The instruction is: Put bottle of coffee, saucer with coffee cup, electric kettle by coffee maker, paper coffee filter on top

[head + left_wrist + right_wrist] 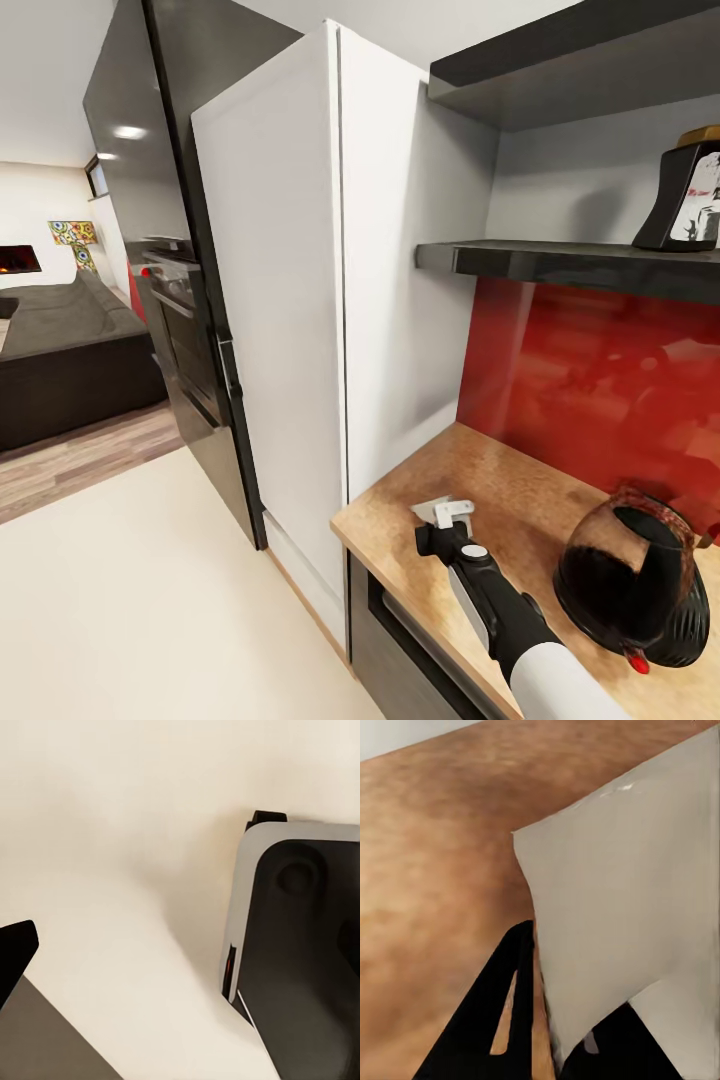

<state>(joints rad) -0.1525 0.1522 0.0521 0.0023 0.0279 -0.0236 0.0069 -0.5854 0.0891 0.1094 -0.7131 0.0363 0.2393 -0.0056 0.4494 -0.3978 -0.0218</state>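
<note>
My right gripper (447, 525) hovers low over the left end of the wood-grain countertop (500, 470), shut on the white paper coffee filter (440, 510). In the right wrist view the filter (630, 892) stands up between the dark fingers (502, 1012) above the wood. The squat dark glass electric kettle (632, 585) stands on the counter just right of that arm. The bottle of coffee (690, 195) rests on the thin dark kitchen shelf (570, 262). One left fingertip (16, 945) sits far out over cream floor. Coffee maker, saucer and cup are out of view.
A tall white cabinet (300, 300) rises at the counter's left end, with a black oven column (190, 330) beyond it. A red backsplash (600, 370) lines the wall and a thicker dark board (560, 60) hangs above the shelf. Cream floor (130, 600) spreads left.
</note>
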